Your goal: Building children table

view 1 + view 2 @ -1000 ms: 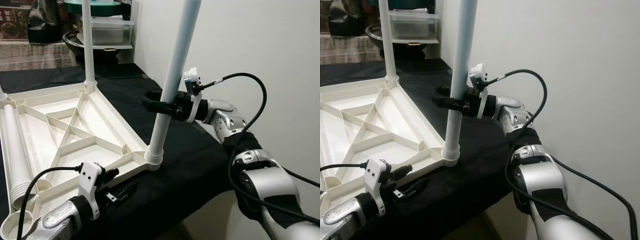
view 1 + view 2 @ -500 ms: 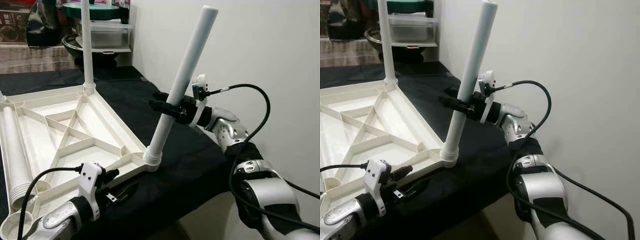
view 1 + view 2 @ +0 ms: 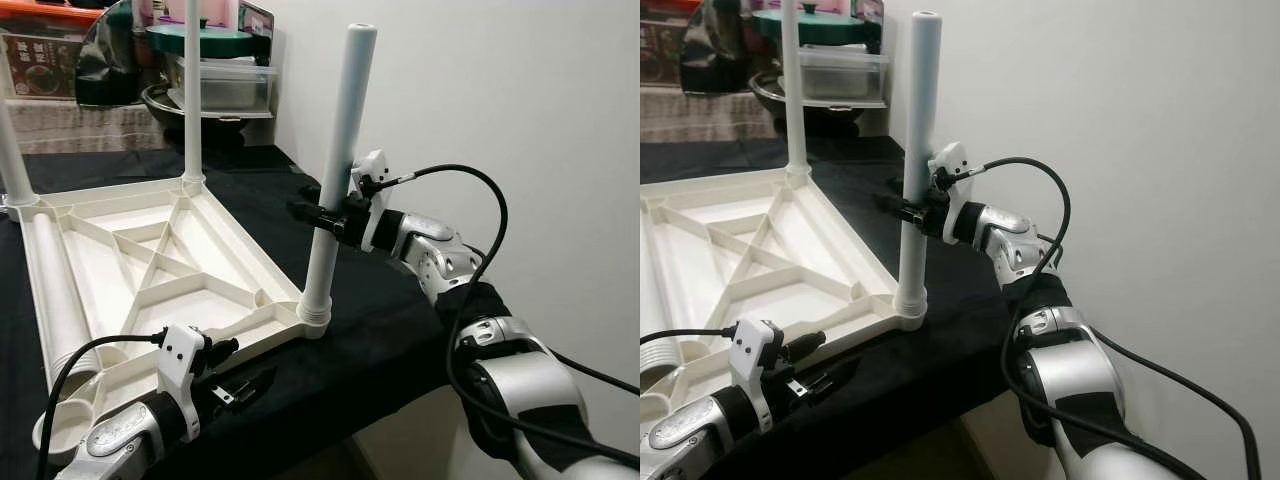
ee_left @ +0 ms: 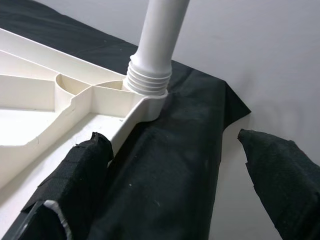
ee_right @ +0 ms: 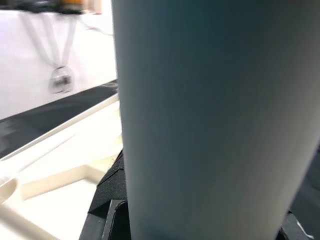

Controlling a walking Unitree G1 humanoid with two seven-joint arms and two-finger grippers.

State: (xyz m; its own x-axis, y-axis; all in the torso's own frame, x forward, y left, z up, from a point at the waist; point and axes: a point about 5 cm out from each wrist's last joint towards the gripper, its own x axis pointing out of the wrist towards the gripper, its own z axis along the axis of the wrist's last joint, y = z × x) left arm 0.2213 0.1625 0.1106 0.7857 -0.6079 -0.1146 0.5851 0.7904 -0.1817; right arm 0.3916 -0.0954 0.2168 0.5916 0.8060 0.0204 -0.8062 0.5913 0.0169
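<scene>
Right gripper (image 3: 322,216) clamped round long white plastic table leg (image 3: 338,160), mid-height, leg upright in corner socket of upturned cream ribbed plastic tabletop (image 3: 150,270) lying on black cloth-covered bench (image 3: 380,320). Left gripper (image 4: 170,175) spread wide, straddling tabletop edge near that socket, holding nothing. Risk: threads not fully seated, leg tips if released; pushing sideways could slide tabletop off bench. Clear plastic tub (image 3: 225,85) beyond tabletop, contents unclear

A pale grey-white tube (image 5: 210,115) stands upright, very close and blurred. At nine o'clock lies the cream ribbed tabletop underside (image 5: 55,185), with black cloth (image 5: 45,125) beyond it.
</scene>
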